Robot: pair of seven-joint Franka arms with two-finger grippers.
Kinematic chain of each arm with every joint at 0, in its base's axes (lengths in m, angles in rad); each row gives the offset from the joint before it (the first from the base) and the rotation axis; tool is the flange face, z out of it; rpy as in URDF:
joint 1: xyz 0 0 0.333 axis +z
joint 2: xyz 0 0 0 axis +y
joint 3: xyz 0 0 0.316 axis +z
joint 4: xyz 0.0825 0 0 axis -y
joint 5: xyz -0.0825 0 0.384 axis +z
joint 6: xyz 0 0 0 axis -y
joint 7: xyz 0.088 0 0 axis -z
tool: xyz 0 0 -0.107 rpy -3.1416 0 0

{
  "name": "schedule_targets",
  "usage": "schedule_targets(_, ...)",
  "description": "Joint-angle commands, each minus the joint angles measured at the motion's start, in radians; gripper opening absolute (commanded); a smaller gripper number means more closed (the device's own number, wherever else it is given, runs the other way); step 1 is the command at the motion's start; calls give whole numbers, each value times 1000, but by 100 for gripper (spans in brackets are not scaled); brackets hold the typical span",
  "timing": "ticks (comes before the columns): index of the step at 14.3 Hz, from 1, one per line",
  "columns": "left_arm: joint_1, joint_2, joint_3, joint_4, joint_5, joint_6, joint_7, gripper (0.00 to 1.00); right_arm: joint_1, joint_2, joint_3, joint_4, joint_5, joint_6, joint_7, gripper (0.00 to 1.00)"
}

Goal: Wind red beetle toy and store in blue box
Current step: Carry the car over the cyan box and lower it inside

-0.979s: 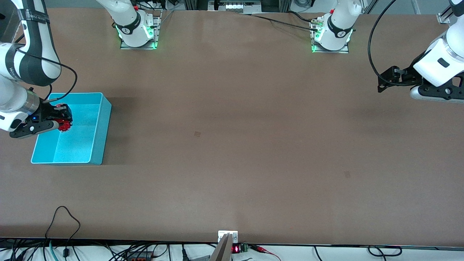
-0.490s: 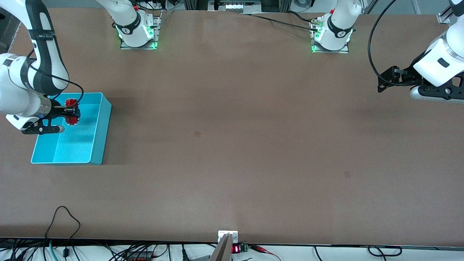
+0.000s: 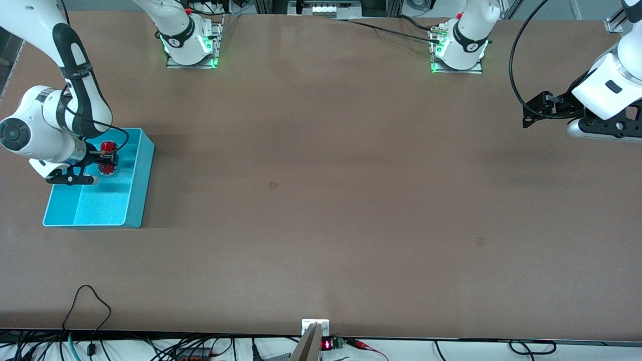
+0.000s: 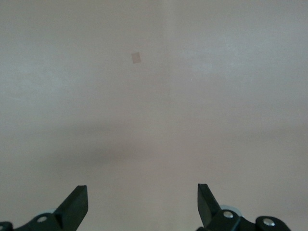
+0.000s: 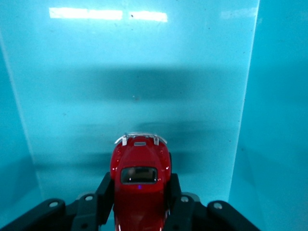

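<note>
The red beetle toy (image 3: 107, 156) is a tiny glossy red car held in my right gripper (image 3: 108, 157), which is shut on its sides. The gripper holds it over the inside of the blue box (image 3: 142, 173), a light blue open bin at the right arm's end of the table. In the right wrist view the toy (image 5: 140, 180) sits between the black fingers (image 5: 104, 195), its silvery bumper pointing at the box floor (image 5: 144, 72). My left gripper (image 4: 142, 202) is open and empty over bare table at the left arm's end (image 3: 602, 125).
The brown table (image 3: 321, 200) stretches between the two arms with small dark marks on it. The arm bases (image 3: 189, 42) stand along the edge farthest from the front camera. Cables (image 3: 90, 311) lie at the edge nearest that camera.
My right gripper has swung with the toy toward the box wall on the left arm's side and turned, still over the box. The left arm has not moved.
</note>
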Motion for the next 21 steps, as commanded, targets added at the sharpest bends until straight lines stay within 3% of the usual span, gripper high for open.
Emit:
schedule_targets(1, 6, -11, 0, 1, -15, -3, 24, 100, -16, 41, 2, -1, -18, 43, 4, 0)
schedule_targets(9, 6, -11, 0, 1, -15, -3, 24, 100, -27, 92, 4, -4, -15, 70, 7, 3)
schedule_targets(10, 6, -11, 0, 1, -15, -3, 24, 100, -27, 94, 4, -4, -15, 70, 7, 10)
schedule_targets(12, 6, -11, 0, 1, -15, -3, 24, 100, -26, 98, 4, -1, -13, 70, 12, 54)
schedule_targets(14, 6, -11, 0, 1, -15, -3, 24, 100, -27, 97, 4, 1, -13, 67, 13, 79)
schedule_targets(15, 6, -11, 0, 1, -15, -3, 24, 100, -27, 97, 4, 4, -13, 64, 21, 98)
schedule_targets(18, 6, -11, 0, 1, -15, -3, 24, 100, -23, 65, 5, 13, -13, 48, 12, 100)
schedule_targets(21, 6, -11, 0, 1, -15, -3, 24, 100, -9, 15, 11, 125, -12, -118, 12, 100)
